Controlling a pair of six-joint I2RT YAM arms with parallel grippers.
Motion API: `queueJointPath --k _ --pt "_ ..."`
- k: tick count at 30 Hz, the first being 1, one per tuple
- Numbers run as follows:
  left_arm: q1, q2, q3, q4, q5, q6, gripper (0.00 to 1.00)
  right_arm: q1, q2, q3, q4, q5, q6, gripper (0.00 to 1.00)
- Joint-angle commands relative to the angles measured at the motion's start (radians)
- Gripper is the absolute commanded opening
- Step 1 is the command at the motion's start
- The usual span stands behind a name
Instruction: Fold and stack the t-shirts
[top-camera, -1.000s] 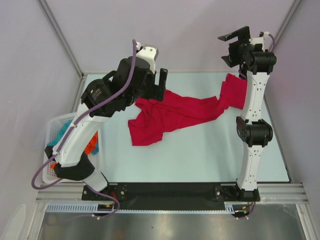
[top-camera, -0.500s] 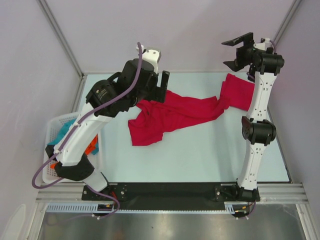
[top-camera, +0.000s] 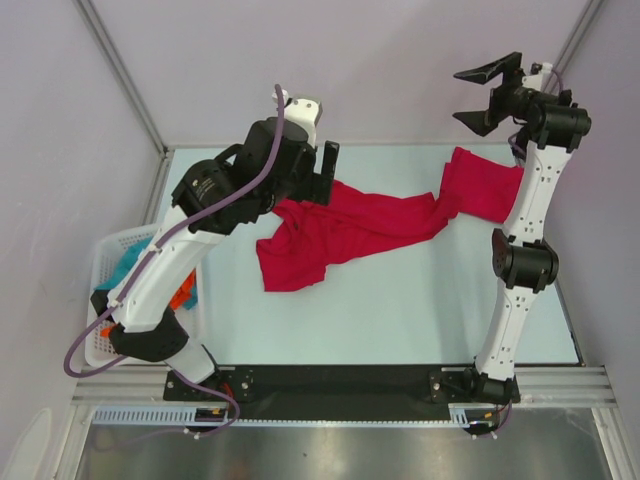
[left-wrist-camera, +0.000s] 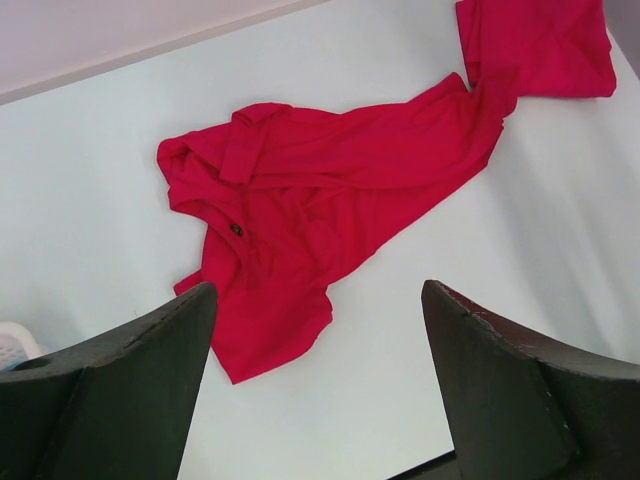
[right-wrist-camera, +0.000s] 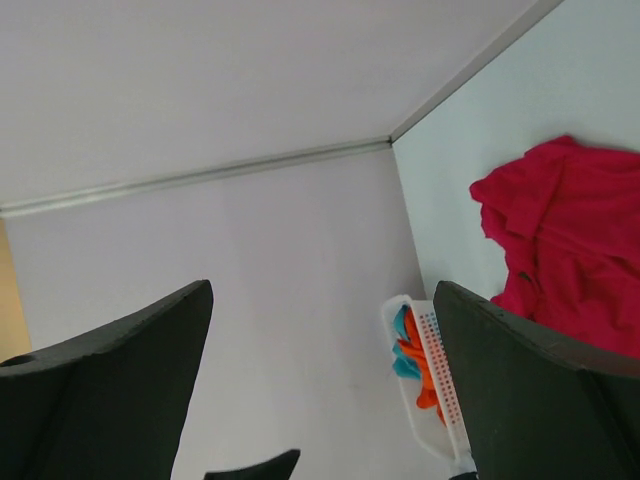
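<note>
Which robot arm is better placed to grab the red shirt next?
Left. The left gripper hangs open over the crumpled red t-shirt; the right gripper sits high at the far edge, aimed sideways.

Pale lilac walls (top-camera: 380, 70) are enclosing a light bluish-white table (top-camera: 400, 310). A slim metal post (top-camera: 122, 75) is rising in the far left corner. A white basket (top-camera: 98, 270) is sitting at the table's left side, and soft even light is falling on a brushed metal surface (top-camera: 350, 455) in front.
</note>
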Motion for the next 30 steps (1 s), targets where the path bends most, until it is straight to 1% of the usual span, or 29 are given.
queueJointPath --k 1,2,4,5,6,8,11,12,13,14,15,16,17,18,19,20,21,22,23,24,25,26,27,28,30 --pt "-0.007 -0.016 0.027 0.033 0.002 0.011 0.89 0.035 0.053 -0.1 0.215 0.137 -0.394 1.0" --pt "-0.007 -0.015 0.027 0.035 0.003 0.011 0.89 0.073 0.059 -0.111 0.175 0.151 -0.392 1.0" --pt "-0.007 -0.015 0.032 0.032 0.003 0.014 0.89 0.134 0.073 -0.134 0.088 0.229 -0.371 1.0" --pt "-0.007 -0.016 0.035 0.03 0.0 0.017 0.89 0.203 0.069 -0.166 0.051 0.238 -0.365 1.0" --pt "-0.007 -0.016 0.038 0.029 -0.003 0.019 0.89 0.22 0.059 -0.23 0.045 0.243 -0.34 1.0" --pt "-0.007 -0.019 0.042 0.023 -0.009 0.02 0.89 0.221 0.007 -0.304 0.034 0.264 -0.281 1.0" --pt "-0.007 -0.016 0.042 0.024 -0.009 0.017 0.89 0.221 -0.016 -0.324 -0.038 0.284 -0.201 1.0" --pt "-0.007 -0.015 0.042 0.024 -0.009 0.017 0.89 0.221 -0.036 -0.373 -0.043 0.293 -0.185 1.0" --pt "-0.007 -0.01 0.045 0.026 -0.009 0.015 0.89 0.221 -0.065 -0.537 -0.053 0.291 -0.165 1.0" --pt "-0.007 -0.001 0.058 0.026 0.001 0.014 0.89 0.219 -0.212 -0.702 -0.154 0.292 -0.01 1.0" --pt "-0.007 0.004 0.064 0.026 0.005 0.012 0.89 0.215 -0.3 -0.838 -0.331 0.301 0.198 1.0" --pt "-0.007 0.01 0.071 0.026 0.012 0.009 0.89 0.198 -0.409 -0.934 -0.609 0.263 0.44 1.0" --pt "-0.007 0.016 0.084 0.027 0.026 0.008 0.89 0.184 -0.547 -0.991 -1.16 0.161 0.896 1.0" --pt "-0.007 0.019 0.088 0.026 0.029 0.008 0.89 0.184 -0.594 -1.005 -1.211 0.016 0.977 1.0" --pt "-0.007 0.02 0.091 0.023 0.031 0.006 0.89 0.172 -0.615 -1.027 -1.2 0.016 0.982 1.0" --pt "-0.007 0.019 0.093 0.021 0.028 0.008 0.89 0.167 -0.623 -1.151 -0.873 0.051 0.739 1.0" --pt "-0.007 0.016 0.091 0.015 0.022 0.009 0.89 0.168 -0.597 -1.216 -0.657 0.106 0.59 1.0" --pt "-0.007 0.011 0.088 0.015 0.014 0.011 0.89 0.185 -0.567 -1.237 -0.486 0.12 0.442 1.0" --pt "-0.007 0.004 0.073 0.015 0.002 0.014 0.89 0.199 -0.524 -1.207 -0.293 0.135 0.284 1.0" --pt "-0.005 -0.001 0.064 0.02 -0.012 0.015 0.89 0.216 -0.461 -1.185 -0.246 0.163 0.228 1.0" --pt "-0.004 -0.001 0.059 0.02 -0.014 0.019 0.89 0.221 -0.432 -1.173 -0.223 0.172 0.199 1.0" --pt "-0.003 0.001 0.058 0.018 -0.014 0.019 0.89 0.219 -0.413 -1.177 -0.146 0.168 0.171 1.0" --pt "-0.003 0.004 0.058 0.021 -0.006 0.017 0.89 0.218 -0.369 -1.195 -0.099 0.143 0.08 1.0" --pt "-0.003 0.007 0.058 0.024 -0.005 0.015 0.89 0.219 -0.335 -1.177 0.031 0.133 0.015 1.0" --pt "-0.003 0.011 0.059 0.03 -0.001 0.017 0.89 0.221 -0.26 -1.122 0.162 0.099 -0.167 1.0"
